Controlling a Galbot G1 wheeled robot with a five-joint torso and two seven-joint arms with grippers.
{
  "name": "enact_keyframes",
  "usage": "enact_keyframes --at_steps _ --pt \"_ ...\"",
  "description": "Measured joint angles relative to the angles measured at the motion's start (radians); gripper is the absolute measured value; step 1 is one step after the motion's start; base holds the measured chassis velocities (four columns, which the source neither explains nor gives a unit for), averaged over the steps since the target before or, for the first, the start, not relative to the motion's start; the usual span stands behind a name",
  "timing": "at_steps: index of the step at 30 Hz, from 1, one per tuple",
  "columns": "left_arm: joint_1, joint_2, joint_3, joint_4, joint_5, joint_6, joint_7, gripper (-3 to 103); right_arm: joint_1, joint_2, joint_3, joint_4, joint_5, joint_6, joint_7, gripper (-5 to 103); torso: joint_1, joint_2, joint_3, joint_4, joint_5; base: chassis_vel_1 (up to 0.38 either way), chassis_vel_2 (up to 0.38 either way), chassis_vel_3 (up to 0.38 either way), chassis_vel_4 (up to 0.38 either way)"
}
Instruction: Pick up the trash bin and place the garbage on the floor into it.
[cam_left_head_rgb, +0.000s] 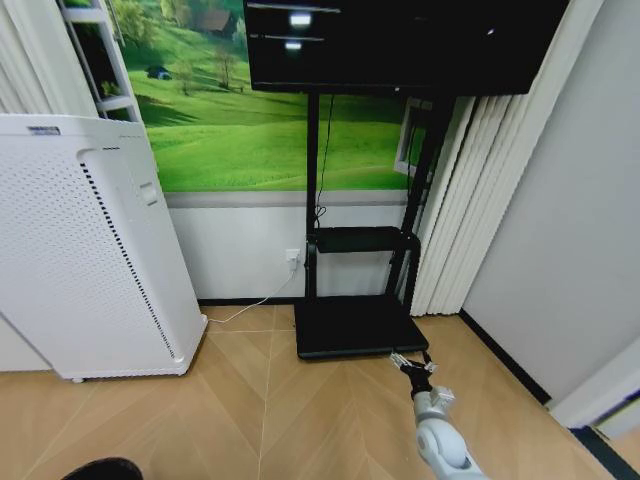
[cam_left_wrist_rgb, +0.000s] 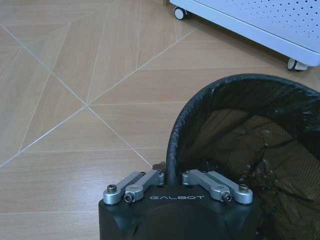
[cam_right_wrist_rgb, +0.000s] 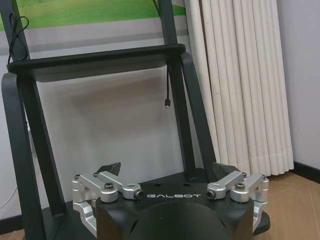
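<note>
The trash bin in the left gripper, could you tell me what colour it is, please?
Black wire mesh with a black rim; the trash bin shows best in the left wrist view.

The right arm reaches forward and low, and its hand (cam_left_head_rgb: 412, 362) has the fingers (cam_right_wrist_rgb: 109, 169) spread wide apart. The left hand (cam_left_wrist_rgb: 172, 176) has its fingers drawn close together, clamped on the rim of the trash bin (cam_left_wrist_rgb: 240, 125).

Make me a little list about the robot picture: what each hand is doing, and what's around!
left hand: shut on the rim of the trash bin, black mesh
right hand: open, holding nothing, held out low toward the TV stand
floor: tan wood planks
white box machine: on wheels, robot's left side
curtain: white, right of the stand
litter: none seen here
</note>
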Motion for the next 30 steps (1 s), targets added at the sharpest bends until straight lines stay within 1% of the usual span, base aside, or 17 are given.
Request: enact_keyframes --at_steps 4,5,7,8,10,11,14,15,17,18,20,21,23,24,25,27,30 --pt "0.016 0.004 -0.021 -0.008 -0.003 -0.004 -0.002 27 0.009 -0.008 0.002 -0.018 0.009 0.0 -0.002 100 0.0 0.0 0.0 0.0 0.0 0.0 0.0 0.0 0.0" --pt "0.016 0.004 -0.021 -0.008 -0.003 -0.004 -0.002 27 0.009 -0.008 0.002 -0.018 0.009 0.0 -0.002 100 0.0 0.0 0.0 0.0 0.0 0.0 0.0 0.0 0.0" --pt "0.026 0.004 -0.031 -0.015 -0.008 -0.005 -0.001 38 0.012 -0.01 0.002 -0.031 0.014 0.001 -0.003 100 0.0 0.0 0.0 -0.0001 0.0 0.0 0.0 0.0 0.0" --pt "0.026 0.004 -0.031 -0.015 -0.008 -0.005 -0.001 38 0.012 -0.01 0.002 -0.031 0.014 0.001 -0.003 100 0.0 0.0 0.0 -0.0001 0.0 0.0 0.0 0.0 0.0" --pt "0.043 -0.003 -0.041 -0.031 -0.014 -0.005 -0.001 49 0.019 -0.009 0.002 -0.041 0.02 0.0 -0.004 100 0.0 0.0 0.0 -0.0001 -0.0001 0.0 0.0 0.0 0.0" --pt "0.043 -0.003 -0.041 -0.031 -0.014 -0.005 -0.001 49 0.019 -0.009 0.002 -0.041 0.02 0.0 -0.004 100 0.0 0.0 0.0 -0.0001 -0.0001 0.0 0.0 0.0 0.0" --pt "0.089 -0.012 -0.065 -0.06 -0.03 -0.011 0.002 66 0.034 -0.002 -0.003 -0.054 0.024 -0.003 -0.004 100 0.0 0.0 0.0 0.0 -0.0001 0.0 0.0 0.0 0.0" --pt "0.089 -0.012 -0.065 -0.06 -0.03 -0.011 0.002 66 0.034 -0.002 -0.003 -0.054 0.024 -0.003 -0.004 100 0.0 0.0 0.0 0.0 -0.0001 0.0 0.0 0.0 0.0" --pt "0.129 -0.022 -0.088 -0.092 -0.026 -0.023 0.014 77 0.044 0.004 -0.005 -0.062 0.027 -0.009 -0.003 100 0.0 0.0 0.0 0.0001 0.0 0.0 0.0 0.0 0.0" --pt "0.129 -0.022 -0.088 -0.092 -0.026 -0.023 0.014 77 0.044 0.004 -0.005 -0.062 0.027 -0.009 -0.003 100 0.0 0.0 0.0 0.0001 0.0 0.0 0.0 0.0 0.0" --pt "0.161 -0.034 -0.112 -0.132 -0.012 -0.036 0.021 88 0.046 0.005 -0.006 -0.065 0.029 -0.022 -0.013 100 0.0 0.0 0.0 0.0001 0.0 0.0 0.0 0.0 0.0" --pt "0.161 -0.034 -0.112 -0.132 -0.012 -0.036 0.021 88 0.046 0.005 -0.006 -0.065 0.029 -0.022 -0.013 100 0.0 0.0 0.0 0.0001 0.0 0.0 0.0 0.0 0.0" --pt "0.186 -0.05 -0.139 -0.21 0.025 -0.044 0.023 93 0.037 0.0 -0.006 -0.066 0.004 -0.036 -0.054 100 0.0 0.0 0.0 0.0002 0.0 0.0 0.0 0.0 0.0" --pt "0.192 -0.057 -0.159 -0.261 0.08 -0.058 0.035 99 0.026 -0.001 -0.006 -0.06 -0.004 -0.045 -0.076 100 0.0 0.0 0.0 0.0002 0.0 0.0 0.0 0.0 0.0" --pt "0.192 -0.057 -0.159 -0.261 0.08 -0.058 0.035 99 0.026 -0.001 -0.006 -0.06 -0.004 -0.045 -0.076 100 0.0 0.0 0.0 0.0002 0.0 0.0 0.0 0.0 0.0" --pt "0.189 -0.058 -0.2 -0.351 0.157 -0.078 0.08 100 -0.001 -0.005 -0.002 -0.021 -0.004 -0.075 -0.119 100 0.0 0.0 0.0 0.0 0.0001 0.0 0.0 0.0 0.0" --pt "0.16 -0.038 -0.249 -0.435 0.21 -0.11 0.14 100 -0.033 -0.013 0.008 0.04 -0.032 -0.098 -0.147 100 0.0 0.0 0.0 0.0 0.0008 0.0 0.0 0.0 0.0"
